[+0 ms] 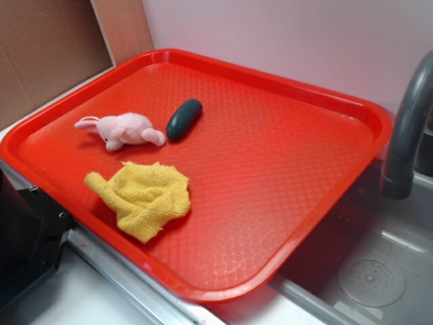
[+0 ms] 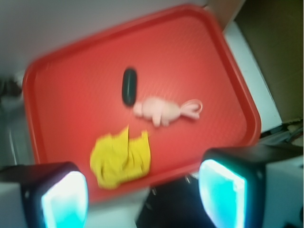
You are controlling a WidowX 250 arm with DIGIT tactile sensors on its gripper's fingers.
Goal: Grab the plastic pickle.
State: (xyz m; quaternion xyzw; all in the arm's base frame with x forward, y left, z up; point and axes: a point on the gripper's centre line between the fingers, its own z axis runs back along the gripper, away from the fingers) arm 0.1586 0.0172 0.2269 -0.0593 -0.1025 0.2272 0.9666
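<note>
wrist view: hand (image 2: 142,199) sits at the bottom edge of the frame, 2 fingers (image 2: 64,199) with glowing teal pads spread wide, nothing between them. it hangs high above the near rim of the red tray (image 2: 61,95), well clear of everything on it. wrist view is blurred, so fine detail is soft. hand does not show in the exterior view.

just beyond the gap between the fingers, the yellow cloth (image 2: 121,159) lies crumpled on the tray, closest to the left finger side of the frame. in the exterior view the yellow cloth (image 1: 145,196) sits toward the tray's front-left part, bunched, with 1 corner pulled out to the left.

farther out: pink plush bunny (image 2: 164,110) lying on its side; in the exterior view the bunny (image 1: 125,130) is behind the cloth, apart from it.

plastic pickle (image 2: 129,85): dark teal-green capsule, lying flat on the tray surface, one end just beside the bunny's end; cannot tell if they touch. exterior view shows the pickle (image 1: 184,119) immediately right of the bunny, angled diagonally, near the tray's middle-left. untouched by the hand.

tray (image 1: 304,169) spans most of the scene; its right corner overhangs a grey sink (image 1: 379,271) with a dark faucet (image 1: 406,135). cardboard (image 1: 47,40) stands behind the tray's left corner.
</note>
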